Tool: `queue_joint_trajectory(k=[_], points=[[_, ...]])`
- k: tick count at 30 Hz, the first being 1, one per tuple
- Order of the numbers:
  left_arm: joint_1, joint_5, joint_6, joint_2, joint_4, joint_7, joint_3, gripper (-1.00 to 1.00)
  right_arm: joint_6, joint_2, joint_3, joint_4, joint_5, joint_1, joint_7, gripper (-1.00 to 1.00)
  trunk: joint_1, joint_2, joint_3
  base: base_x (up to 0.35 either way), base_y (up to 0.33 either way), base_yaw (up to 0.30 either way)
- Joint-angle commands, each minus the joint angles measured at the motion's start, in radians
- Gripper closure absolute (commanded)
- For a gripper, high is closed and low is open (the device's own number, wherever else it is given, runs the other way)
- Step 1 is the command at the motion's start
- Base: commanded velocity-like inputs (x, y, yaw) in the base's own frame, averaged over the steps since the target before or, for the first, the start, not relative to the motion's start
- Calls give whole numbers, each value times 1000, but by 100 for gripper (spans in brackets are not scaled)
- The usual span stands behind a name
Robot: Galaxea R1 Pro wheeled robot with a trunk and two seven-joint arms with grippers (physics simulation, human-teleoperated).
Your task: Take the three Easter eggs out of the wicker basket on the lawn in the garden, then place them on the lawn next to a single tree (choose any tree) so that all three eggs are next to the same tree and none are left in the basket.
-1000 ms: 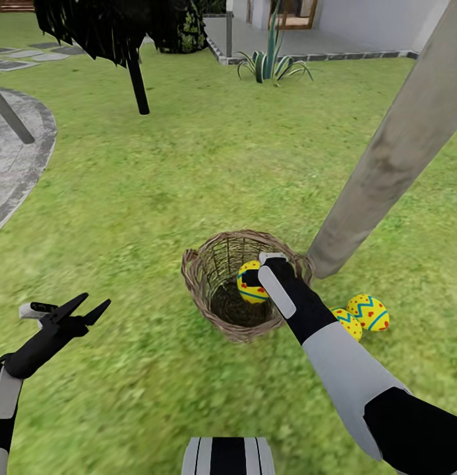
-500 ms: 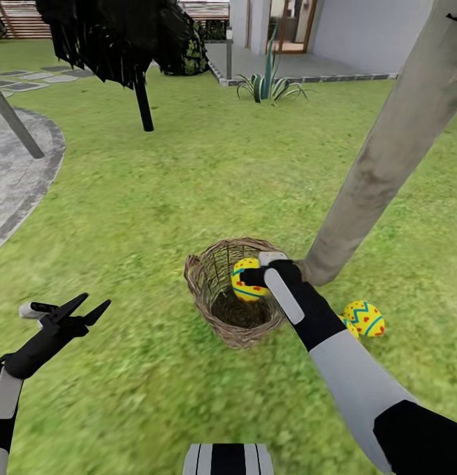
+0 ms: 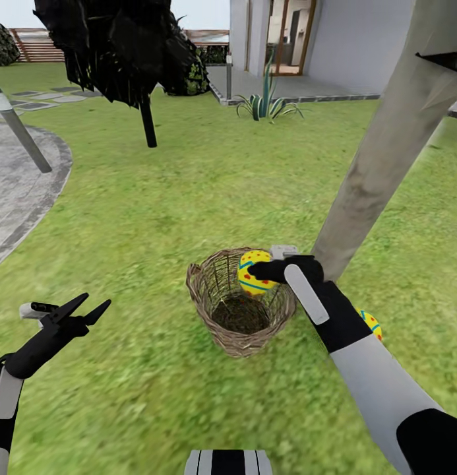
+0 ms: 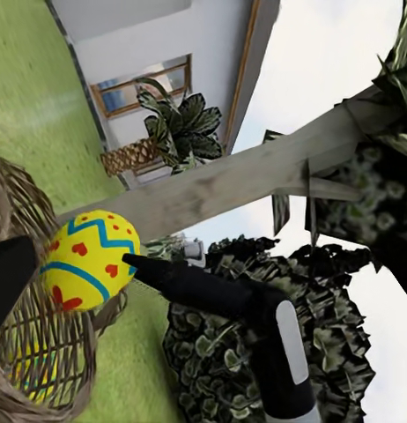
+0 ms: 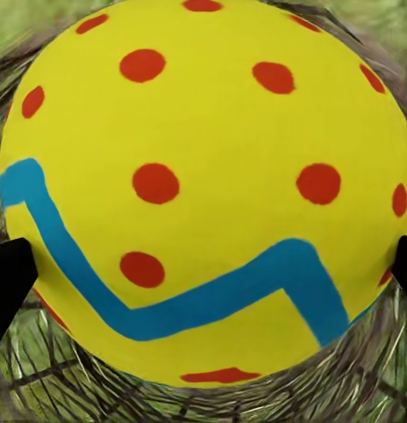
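Holding: our right gripper (image 3: pixel 266 270) pinches one Easter egg (image 3: pixel 254 272) at the wicker basket's (image 3: pixel 215 323) far rim, above its hollow.
Direction: the tree (image 3: pixel 376 165) trunk's foot stands just beyond the basket on our right, so we judge the egg must travel that way.
Nearer arm: the right.
Already down: another egg (image 3: pixel 371 323) lies on the lawn (image 3: pixel 155 211) by that trunk, partly behind our right arm.
Left gripper (image 3: pixel 83 310): fingers spread, holding nothing, near the lawn's left edge.

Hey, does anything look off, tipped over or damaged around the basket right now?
Nothing stands out. The wicker basket sits upright and intact on the lawn; the right tool holds an egg at its rim, and another egg lies on grass by the tree trunk.
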Motion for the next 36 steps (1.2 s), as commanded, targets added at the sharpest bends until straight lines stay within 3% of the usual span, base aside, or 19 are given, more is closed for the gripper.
queue_joint_trajectory(k=[1, 4, 6, 10, 12, 14, 20, 26, 29, 30, 33, 36], points=[[0, 0, 10, 0, 0, -3, 0, -100, 4, -4, 2, -17, -11, 4, 9, 100, -1, 0, 3, 0, 0, 0], [0, 0, 10, -1, 0, -3, 0, -100, 6, -33, 2, -35, -12, 12, 125, 100, -2, 1, 15, -10, 0, 0], [0, 0, 10, -1, 0, -3, 0, -100, 6, -59, 2, -43, -12, 13, 250, 100, -3, 1, 23, -107, 0, 0], [0, -1, 10, -1, 0, -3, 0, -100, 7, -84, -3, -45, -12, 19, 437, 100, -5, 2, 38, -270, 0, 0], [0, -1, 10, -2, 0, -3, 0, -100, 6, -106, -36, -45, -12, 31, 526, 100, -5, 3, 46, -337, 0, 0], [0, -1, 10, -3, 0, -3, -1, -100, 6, -111, -65, -40, -12, 39, 576, 100, -6, 3, 54, -341, 0, 0], [0, 5, -3, -12, 3, -16, -39, -100, 5, -113, -82, -35, -13, 45, 597, 100, -7, 3, 61, -118, 0, -126], [0, 5, -7, -75, 4, -30, -41, -100, 6, -115, -120, -14, -12, 54, 593, 100, -7, 3, 67, -1, 0, -255], [0, 5, -6, -84, 3, -30, -43, -100, 6, -117, -174, -9, -7, 54, 590, 100, -7, 3, 70, 0, 0, -263], [0, 5, -7, -99, 2, -30, -44, -100, 6, -119, -191, -9, -7, 54, 589, 100, -7, 3, 71, 0, 0, -263], [0, 5, -8, -120, 0, -30, -44, -100, 6, -156, -218, -9, -11, 54, 590, 100, -7, 3, 74, 0, 0, -263], [0, 5, -8, -124, 0, -30, -44, -100, 7, -167, -322, -9, -14, 54, 592, 100, -7, 3, 76, 0, 0, -264]])
